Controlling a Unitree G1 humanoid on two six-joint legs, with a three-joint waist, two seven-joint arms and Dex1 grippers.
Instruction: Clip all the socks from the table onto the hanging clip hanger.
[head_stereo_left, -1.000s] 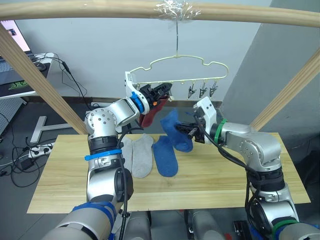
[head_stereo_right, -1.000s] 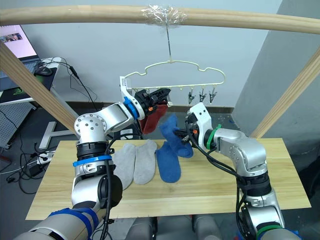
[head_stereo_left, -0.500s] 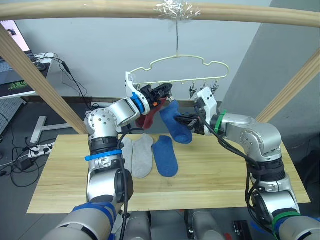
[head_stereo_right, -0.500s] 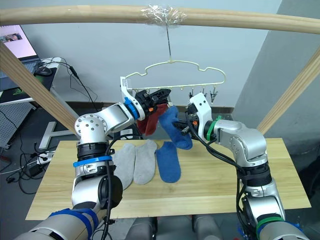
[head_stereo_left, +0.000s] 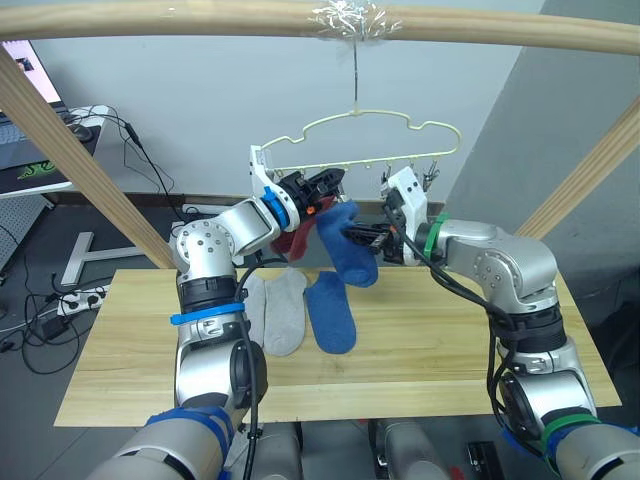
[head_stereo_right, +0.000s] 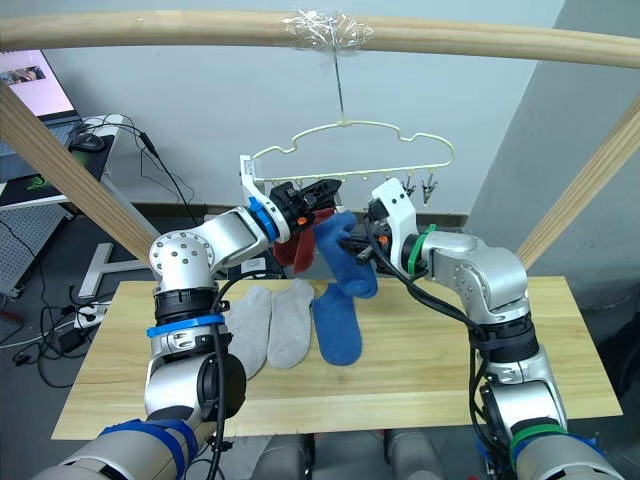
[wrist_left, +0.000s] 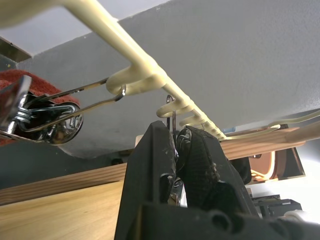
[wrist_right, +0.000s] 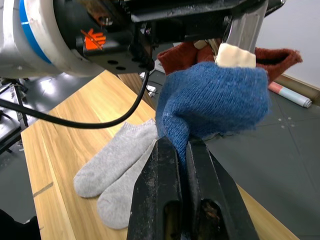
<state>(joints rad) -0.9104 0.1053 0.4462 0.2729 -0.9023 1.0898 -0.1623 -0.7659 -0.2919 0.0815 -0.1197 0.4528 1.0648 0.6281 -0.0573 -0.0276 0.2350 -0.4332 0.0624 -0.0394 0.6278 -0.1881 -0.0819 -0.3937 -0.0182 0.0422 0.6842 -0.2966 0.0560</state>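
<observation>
We have red socks (head_stereo_left: 298, 238) hanging from the clip hanger (head_stereo_left: 360, 140). Our left gripper (head_stereo_left: 330, 182) pinches a clip (wrist_left: 172, 150) there; our right gripper (head_stereo_left: 362, 236) is clamped on a blue sock (head_stereo_left: 345, 245) raised beside it. Two grey socks (head_stereo_left: 272, 310) and one blue sock (head_stereo_left: 331, 313) wait on the tabletop (head_stereo_left: 430, 340); we're roughly a third done.

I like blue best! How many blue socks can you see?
2. One blue sock lies flat on the table beside the grey socks. The other blue sock is held up by the right gripper.
</observation>
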